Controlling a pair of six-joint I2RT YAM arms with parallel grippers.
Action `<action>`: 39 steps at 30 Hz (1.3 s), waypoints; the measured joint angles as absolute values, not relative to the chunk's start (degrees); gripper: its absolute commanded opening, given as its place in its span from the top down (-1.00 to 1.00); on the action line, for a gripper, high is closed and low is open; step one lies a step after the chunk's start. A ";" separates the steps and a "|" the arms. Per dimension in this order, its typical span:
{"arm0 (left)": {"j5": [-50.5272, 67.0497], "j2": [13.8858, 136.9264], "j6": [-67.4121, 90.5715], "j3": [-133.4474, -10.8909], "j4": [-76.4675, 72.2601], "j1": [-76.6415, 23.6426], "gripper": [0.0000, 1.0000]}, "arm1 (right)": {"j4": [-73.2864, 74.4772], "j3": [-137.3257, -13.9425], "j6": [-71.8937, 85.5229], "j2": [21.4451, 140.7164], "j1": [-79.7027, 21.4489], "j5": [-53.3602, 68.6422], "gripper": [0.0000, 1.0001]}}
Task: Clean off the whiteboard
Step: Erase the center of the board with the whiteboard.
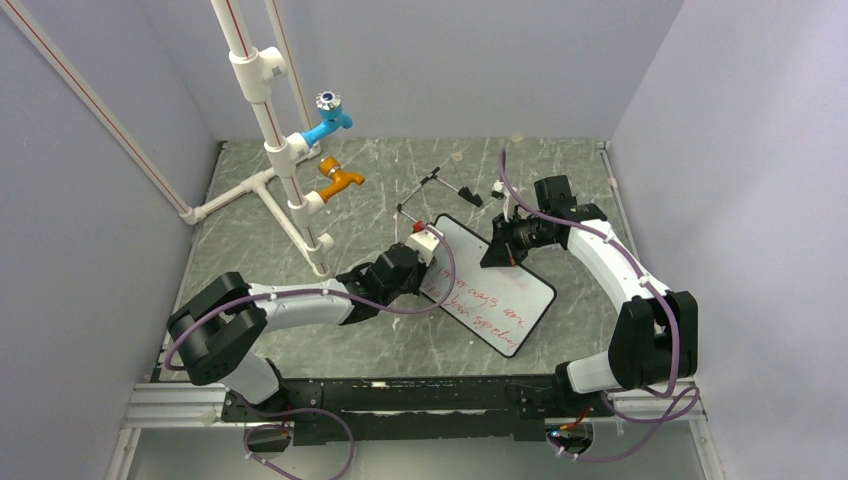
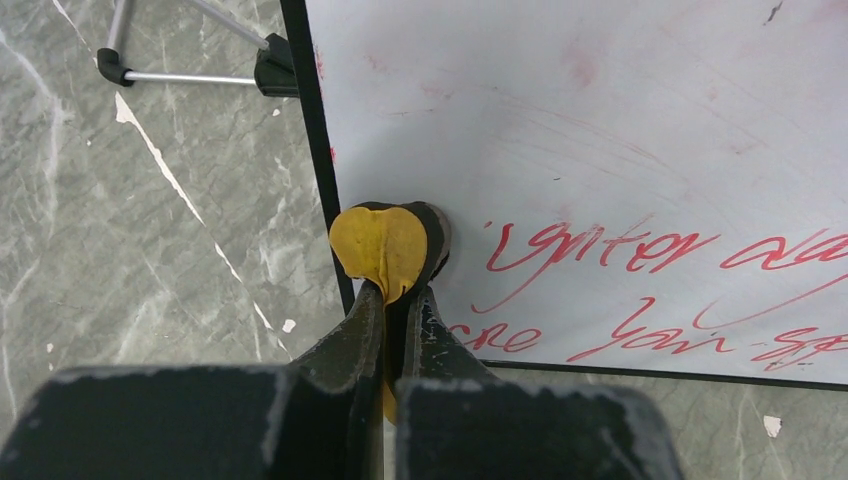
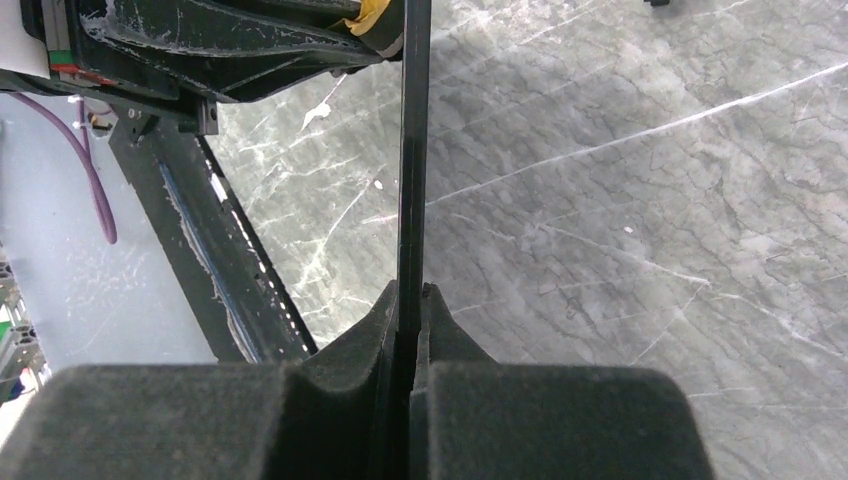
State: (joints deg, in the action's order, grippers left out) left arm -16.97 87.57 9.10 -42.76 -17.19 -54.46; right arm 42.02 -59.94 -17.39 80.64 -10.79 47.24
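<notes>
The left gripper (image 2: 398, 296) pinches a yellow eraser (image 2: 384, 245) against the whiteboard (image 1: 500, 290), beside its red writing (image 2: 600, 252), placed to rub. The whiteboard sits on the table (image 1: 400, 346) between both grippers, and the right gripper (image 3: 408, 300) clamps its edge, likely to steady it

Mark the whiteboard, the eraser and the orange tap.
whiteboard (image 1: 500, 290): top external view, on its white writing face.
eraser (image 2: 383, 245): left wrist view, on its yellow side.
orange tap (image 1: 340, 180): top external view, on its body.
</notes>
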 measured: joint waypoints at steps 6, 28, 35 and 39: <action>-18.72 87.96 10.61 -39.66 -21.89 -56.10 1.00 | 42.41 -59.94 -17.58 80.79 -11.03 47.33 1.00; -18.28 90.48 16.45 -34.96 -25.89 -58.22 1.00 | 42.50 -59.94 -17.61 81.03 -10.81 47.64 1.00; -16.86 90.50 12.40 -38.79 -19.92 -58.33 1.00 | 42.59 -59.94 -17.58 81.01 -10.76 47.62 1.00; -16.19 90.50 10.11 -41.93 -16.58 -58.74 1.00 | 42.61 -59.94 -17.61 81.01 -10.57 47.62 1.00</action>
State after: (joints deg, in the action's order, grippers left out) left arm -16.19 90.50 10.11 -41.93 -16.58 -58.74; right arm 42.61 -59.94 -17.61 81.01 -10.57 47.62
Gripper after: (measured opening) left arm 0.047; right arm 0.044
